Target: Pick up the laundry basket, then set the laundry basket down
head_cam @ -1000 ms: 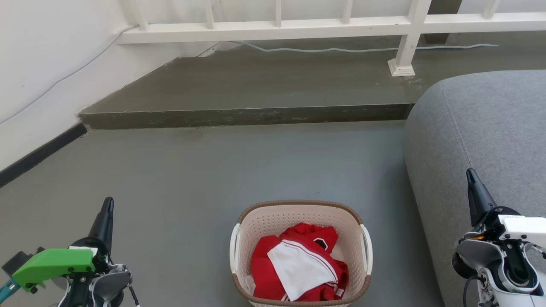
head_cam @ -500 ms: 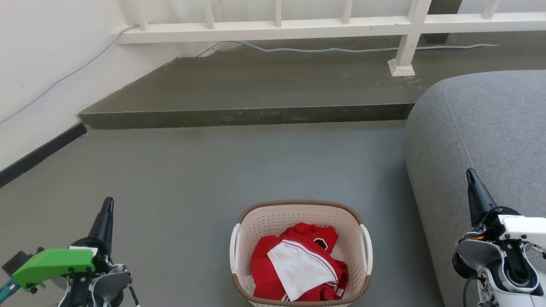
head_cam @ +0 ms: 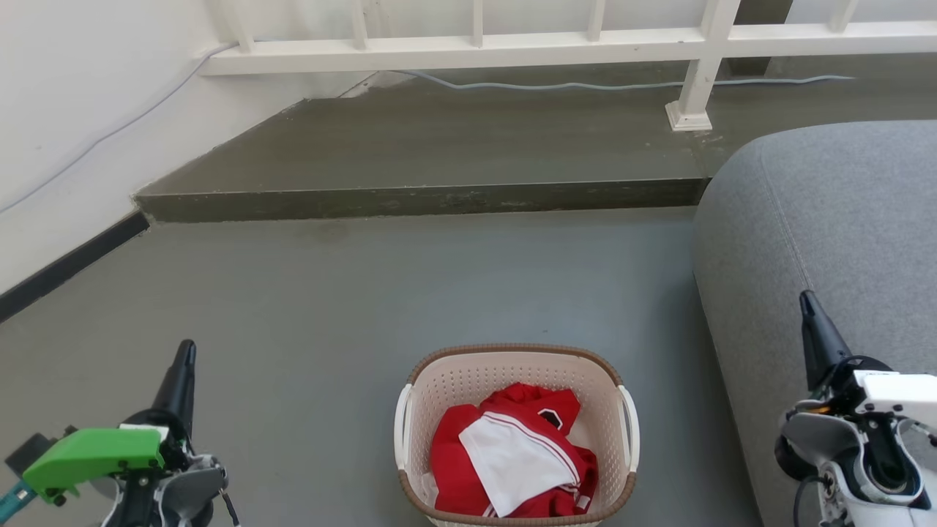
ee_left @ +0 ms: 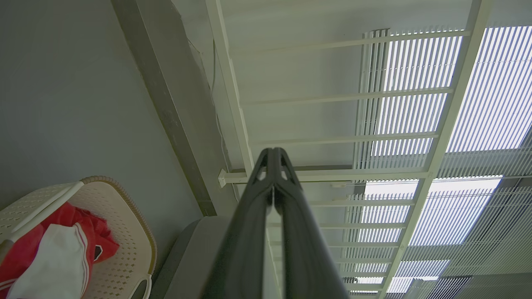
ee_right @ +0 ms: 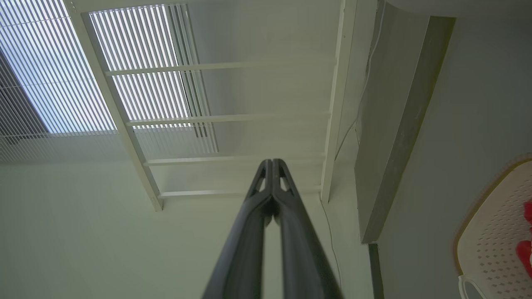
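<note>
So the laundry basket [head_cam: 505, 375] is sitting flat on the grey floor [head_cam: 439, 278], near and dead centre in front of the robot, with a grey sofa [head_cam: 827, 219] just to its right. There are red and white clothes [head_cam: 468, 454] piled inside, so I'd guess some weight but nothing that rolls around. Neither arm is on it. The left gripper [head_cam: 185, 350] hangs well off to the basket's left and the right gripper [head_cam: 807, 300] well off to its right, in front of the sofa, both pointing toward the far step [head_cam: 417, 199]. In both wrist views the fingers are pressed together tip to tip with nothing between them, so both tools are closed and empty. Reads like a ready pose to me, one arm per side, which makes sense since the basket has a white left handle [head_cam: 402, 428] and a right handle [head_cam: 629, 428]. My guess is the pickup hasn't started, and the fingers would have to hook under or clamp those handles first. Can't really tell from here how much gap sits behind the handles, though
</note>
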You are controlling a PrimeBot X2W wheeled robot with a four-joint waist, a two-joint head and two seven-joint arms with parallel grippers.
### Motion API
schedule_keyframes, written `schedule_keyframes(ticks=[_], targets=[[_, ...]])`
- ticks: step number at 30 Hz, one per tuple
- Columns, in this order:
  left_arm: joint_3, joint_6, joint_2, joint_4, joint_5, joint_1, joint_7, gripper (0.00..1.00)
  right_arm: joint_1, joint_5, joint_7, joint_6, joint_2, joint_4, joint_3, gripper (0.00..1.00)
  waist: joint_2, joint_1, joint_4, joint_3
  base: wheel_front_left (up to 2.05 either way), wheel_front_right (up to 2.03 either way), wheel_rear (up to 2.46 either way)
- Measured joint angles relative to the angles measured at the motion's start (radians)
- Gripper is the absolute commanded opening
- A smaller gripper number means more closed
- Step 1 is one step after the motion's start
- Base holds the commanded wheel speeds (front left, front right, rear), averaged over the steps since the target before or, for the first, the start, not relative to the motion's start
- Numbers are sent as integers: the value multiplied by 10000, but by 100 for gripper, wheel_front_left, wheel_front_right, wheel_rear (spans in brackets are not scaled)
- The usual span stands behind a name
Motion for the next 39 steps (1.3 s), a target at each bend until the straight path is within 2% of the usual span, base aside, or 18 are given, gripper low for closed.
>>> schedule_keyframes(ticks=[1, 2, 3, 4, 22, 29, 39], targets=[[2, 8, -19, 92, 2, 10, 0, 0, 23, -2, 0, -27, 27, 84, 8, 0, 0, 0, 0, 0, 0, 0, 0], [2, 8, -71, 201, 2, 51, 0, 100, 96, -2, 0, -38, 75, 198, 17, 100, 0, 0, 0, 0, 0, 0, 0], [-2, 8, -130, 326, 2, 108, 0, 0, 200, -2, 0, -42, 128, 309, 38, 0, 0, 0, 0, 0, 0, 0, 0], [-6, 8, -196, 431, 2, 192, 0, 100, 308, -4, -2, -42, 173, 430, 52, 100, 0, 0, 0, 1, 0, 0, 0], [-259, 10, -224, 332, 251, 351, -546, 100, 493, -36, -428, -42, 259, 240, 418, 100, 0, 0, -8, 35, 0, 0, 0], [-435, 10, -171, 178, 807, 350, -809, 100, 469, -466, -721, -42, 161, 8, 677, 100, 0, 0, -16, 57, 0, 0, 0], [-840, 10, 86, 0, 2056, 345, -1164, 100, 357, -1655, -1166, -40, -226, -230, 1210, 100, 0, 0, -29, 125, 0, 0, 0]])
